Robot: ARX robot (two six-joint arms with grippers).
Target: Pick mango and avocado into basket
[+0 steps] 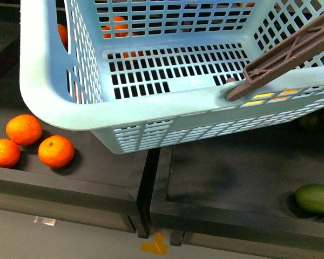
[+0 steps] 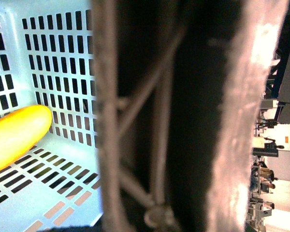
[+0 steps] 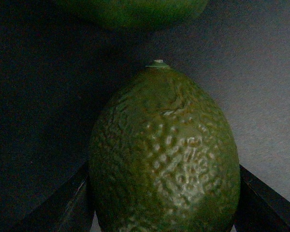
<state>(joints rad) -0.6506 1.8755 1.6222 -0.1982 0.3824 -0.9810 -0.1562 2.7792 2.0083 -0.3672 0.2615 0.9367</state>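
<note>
The teal basket (image 1: 151, 116) hangs tilted above the dark table, filling the upper front view, its brown handle (image 1: 291, 51) swung up at the right. In the left wrist view that handle (image 2: 135, 121) fills the picture, with my left gripper (image 2: 174, 198) shut on it. The mango (image 2: 17, 135), yellow-orange and oval, lies on the basket's slotted floor (image 2: 43, 193). My right gripper (image 3: 164, 205) is shut on the avocado (image 3: 164, 145), a dark green pebbled fruit held between two black fingers (image 3: 72, 205). Neither arm shows in the front view.
Three oranges (image 1: 55, 151) lie on the dark tray (image 1: 86, 178) at the left, more behind the basket (image 1: 116, 26). A green fruit (image 1: 315, 197) sits at the lower right. Another green fruit (image 3: 135, 12) lies just beyond the avocado. A gap (image 1: 148, 183) splits the two trays.
</note>
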